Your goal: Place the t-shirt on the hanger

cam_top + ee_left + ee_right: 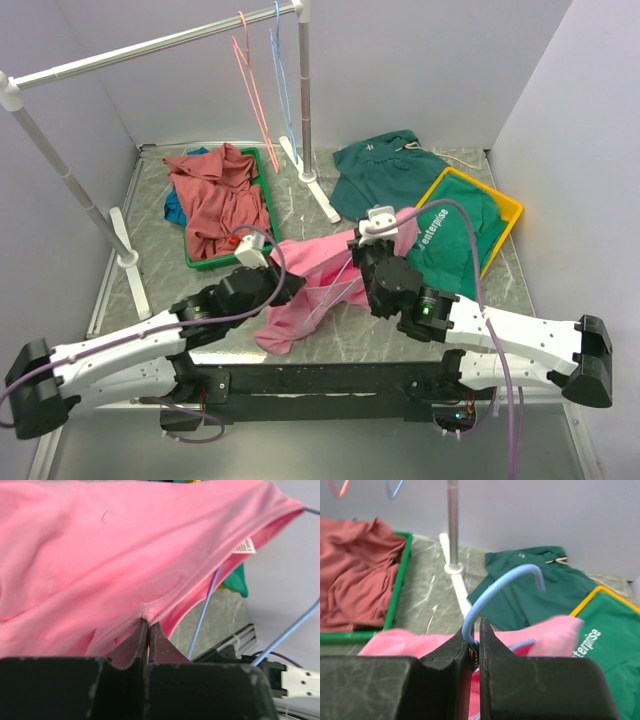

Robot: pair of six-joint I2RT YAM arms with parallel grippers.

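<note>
The left gripper pinches the t-shirt hem between closed jaws; the right gripper clamps the hanger neck, hook above its jaws.

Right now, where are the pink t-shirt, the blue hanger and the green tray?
t-shirt (100, 555): left wrist view, on its broad pink body.
hanger (522, 570): right wrist view, on the top of its blue hook.
green tray (400, 577): right wrist view, on its side rim.
</note>
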